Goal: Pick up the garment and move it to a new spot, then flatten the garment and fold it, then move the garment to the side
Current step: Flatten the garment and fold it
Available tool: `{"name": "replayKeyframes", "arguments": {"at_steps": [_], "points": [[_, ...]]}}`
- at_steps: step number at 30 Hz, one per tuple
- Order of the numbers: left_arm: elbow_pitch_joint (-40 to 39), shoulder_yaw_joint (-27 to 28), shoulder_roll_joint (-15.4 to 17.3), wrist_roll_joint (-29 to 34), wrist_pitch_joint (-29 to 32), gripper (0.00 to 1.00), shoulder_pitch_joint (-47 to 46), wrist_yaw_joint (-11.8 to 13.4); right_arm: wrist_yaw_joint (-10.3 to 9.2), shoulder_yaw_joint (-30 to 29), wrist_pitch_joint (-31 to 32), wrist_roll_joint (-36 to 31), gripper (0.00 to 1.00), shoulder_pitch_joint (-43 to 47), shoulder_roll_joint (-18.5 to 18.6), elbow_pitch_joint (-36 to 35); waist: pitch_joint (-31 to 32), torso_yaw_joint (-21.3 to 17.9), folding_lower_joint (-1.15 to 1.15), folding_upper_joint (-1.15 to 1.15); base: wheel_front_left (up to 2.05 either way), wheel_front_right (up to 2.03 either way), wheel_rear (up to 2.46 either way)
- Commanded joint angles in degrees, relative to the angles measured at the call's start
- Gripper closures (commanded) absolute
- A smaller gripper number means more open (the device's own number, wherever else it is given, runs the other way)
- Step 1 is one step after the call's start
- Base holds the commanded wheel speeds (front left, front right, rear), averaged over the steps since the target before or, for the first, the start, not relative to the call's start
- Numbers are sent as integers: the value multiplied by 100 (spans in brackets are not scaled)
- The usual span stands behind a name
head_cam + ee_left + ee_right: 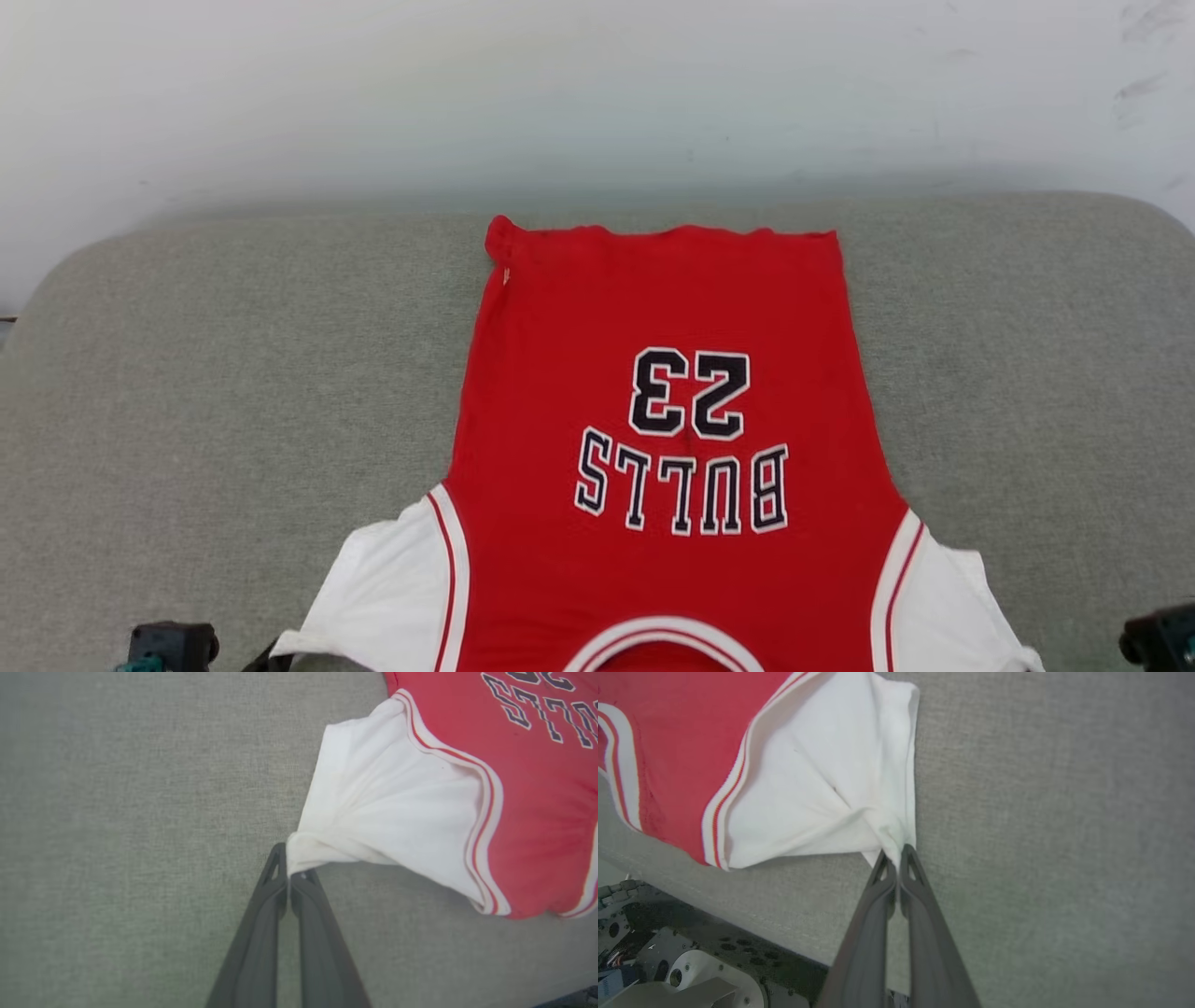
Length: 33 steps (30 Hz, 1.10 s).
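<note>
**Item:** garment point(672, 308), red with white sleeves. It lies print-up on the grey padded table point(187, 373), hem away from me and collar at the near edge.

**Left pincer** point(289, 879): closed on the cuff corner of the left sleeve point(373, 798).

**Right pincer** point(896, 861): closed on the corner of the right sleeve point(822, 788).

**Status, by my judgement:** the body is spread almost flat, with one far hem corner point(499, 238) curled and both sleeves drawn taut. Flattening is nearly finished. Folding and moving it aside are not yet done.
</note>
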State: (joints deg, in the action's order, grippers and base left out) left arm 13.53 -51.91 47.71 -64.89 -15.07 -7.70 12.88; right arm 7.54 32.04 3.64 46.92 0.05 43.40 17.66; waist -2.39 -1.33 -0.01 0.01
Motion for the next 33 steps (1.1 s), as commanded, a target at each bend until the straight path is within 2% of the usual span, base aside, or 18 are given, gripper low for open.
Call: {"name": "replayKeyframes", "arguments": {"at_steps": [1,9,10,11,15,19,25,29,33], "points": [[-27,11,51,14,-13,100,84,57,-10,-111,94,-49,100,170,59,-50,8,10,1,-1,0,0,0],[-304,34,6,128,-13,100,113,163,-10,-943,789,-407,100,802,-207,-601,-24,113,1,-1,0,0,0],[-334,38,-7,143,-13,100,73,172,-9,-1040,861,-463,67,833,-265,-671,-39,117,1,-1,0,0,0],[-364,49,-13,170,-13,100,38,179,-10,-1161,880,-550,0,838,-298,-739,-58,121,1,-1,0,0,0],[-532,73,-12,357,-13,100,-137,230,-9,-1715,1007,-769,0,799,-341,-998,-196,182,1,-1,0,0,0],[-721,142,-68,557,-13,100,-342,293,-9,-2563,1092,-702,0,573,-303,-1447,-400,306,1,-1,0,0,0],[-1011,255,-221,958,-13,100,-696,370,-8,-3640,1401,-884,0,-252,-125,-2101,-854,612,1,-1,0,0,0],[-1199,339,-290,1303,-13,100,-921,459,-9,-3845,2040,-827,0,-1166,-25,-2300,-1215,827,1,-1,0,0,0],[-1388,460,-407,1593,-13,100,-1168,496,-8,-3731,2889,-862,0,-2286,85,-2244,-1654,1022,1,-1,0,0,0]]}}
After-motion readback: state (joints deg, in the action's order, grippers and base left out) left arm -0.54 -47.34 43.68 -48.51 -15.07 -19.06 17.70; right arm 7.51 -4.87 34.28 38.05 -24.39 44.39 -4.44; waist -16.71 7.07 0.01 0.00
